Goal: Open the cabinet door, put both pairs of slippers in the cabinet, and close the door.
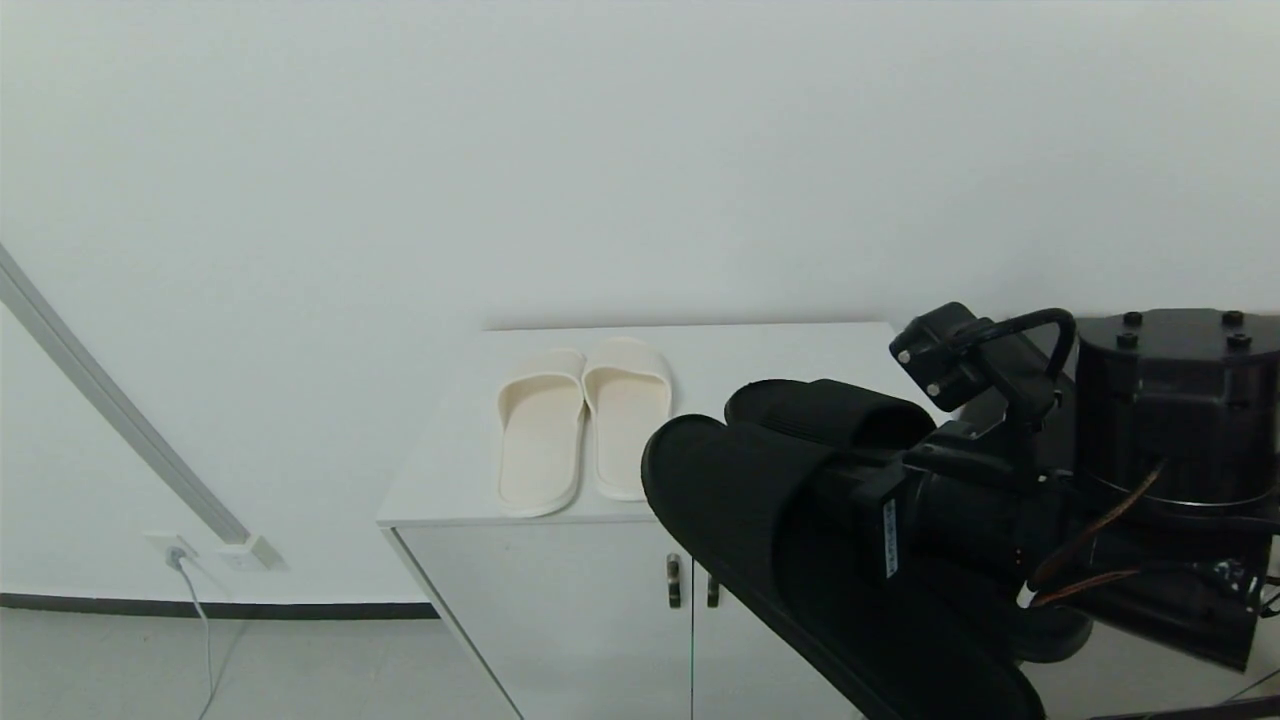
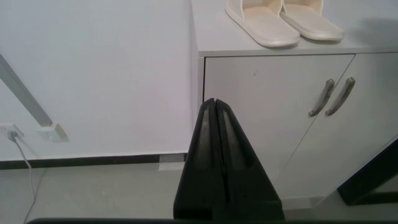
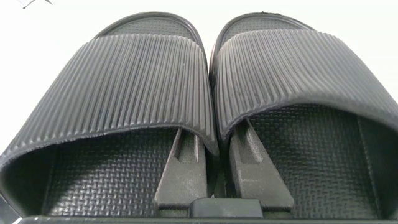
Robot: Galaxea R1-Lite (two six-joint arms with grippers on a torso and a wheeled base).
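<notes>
A white cabinet stands against the wall with both doors shut and two vertical handles at the middle seam. A pair of white slippers lies side by side on its top. The pair of black slippers hangs in the air in front of the cabinet's right half, with my right gripper shut on their inner edges and its fingers under the straps. My left gripper is shut and holds nothing, low and to the left of the cabinet, whose handles and white slippers lie beyond it.
A wall socket with a plugged-in cable sits low on the left wall, below a slanted conduit. Bare floor lies left of the cabinet. The cabinet top has bare room left of the white slippers.
</notes>
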